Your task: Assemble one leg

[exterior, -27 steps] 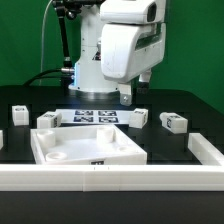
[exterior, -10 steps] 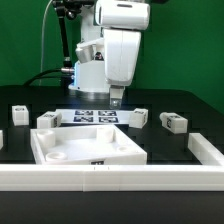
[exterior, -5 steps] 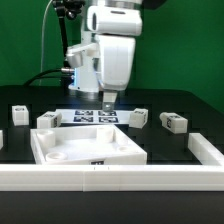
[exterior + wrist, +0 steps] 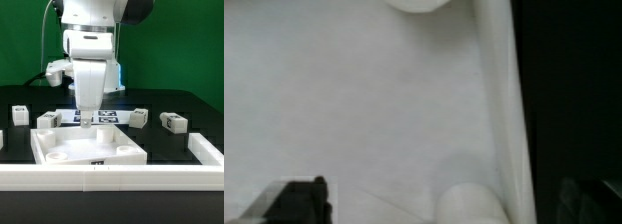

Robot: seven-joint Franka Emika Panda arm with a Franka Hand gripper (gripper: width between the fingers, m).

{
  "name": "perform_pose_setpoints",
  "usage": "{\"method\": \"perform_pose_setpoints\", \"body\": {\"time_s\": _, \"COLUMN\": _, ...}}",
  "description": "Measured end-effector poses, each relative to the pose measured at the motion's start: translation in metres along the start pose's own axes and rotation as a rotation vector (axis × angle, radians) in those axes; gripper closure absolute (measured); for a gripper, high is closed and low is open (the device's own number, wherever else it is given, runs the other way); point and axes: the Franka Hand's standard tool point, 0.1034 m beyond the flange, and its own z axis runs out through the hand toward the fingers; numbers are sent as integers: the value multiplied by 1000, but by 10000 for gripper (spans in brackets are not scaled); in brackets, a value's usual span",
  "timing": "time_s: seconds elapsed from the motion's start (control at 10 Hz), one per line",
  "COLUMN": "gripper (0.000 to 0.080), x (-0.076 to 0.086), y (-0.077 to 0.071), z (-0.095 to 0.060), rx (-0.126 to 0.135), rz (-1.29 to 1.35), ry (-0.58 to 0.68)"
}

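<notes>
Several legs, small white posts with black-and-white tags, stand on the black table: two at the exterior view's left point(image 4: 19, 114) point(image 4: 47, 119) and two at its right point(image 4: 138, 117) point(image 4: 175, 123). The large white square panel point(image 4: 90, 150) lies in front. My gripper point(image 4: 88, 121) hangs over the panel's far edge, between the legs, and holds nothing. In the wrist view the gripper point(image 4: 441, 196) is open over the panel's flat face point(image 4: 367, 100). Two dark fingers show, and round corner sockets point(image 4: 491, 200) lie near the panel's edge.
The marker board point(image 4: 105, 116) lies behind the panel, partly hidden by my arm. A long white rail point(image 4: 110, 177) runs along the front, with another white piece point(image 4: 207, 148) at the exterior view's right. Black table point(image 4: 571, 90) lies beside the panel.
My arm has swung toward the exterior view's left and come lower, from over the marker board to over the panel's far edge. The parts have not moved.
</notes>
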Motion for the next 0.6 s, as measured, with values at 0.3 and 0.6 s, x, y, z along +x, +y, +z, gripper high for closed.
{"method": "perform_pose_setpoints", "body": {"time_s": 0.3, "gripper": 150, "x": -2, "y": -6, "z": 20, "rx": 13, "rz": -74, "ry": 9}}
{"method": "perform_pose_setpoints", "body": {"time_s": 0.6, "gripper": 150, "x": -6, "y": -20, "z": 36, "rx": 23, "rz": -92, "ry": 16}}
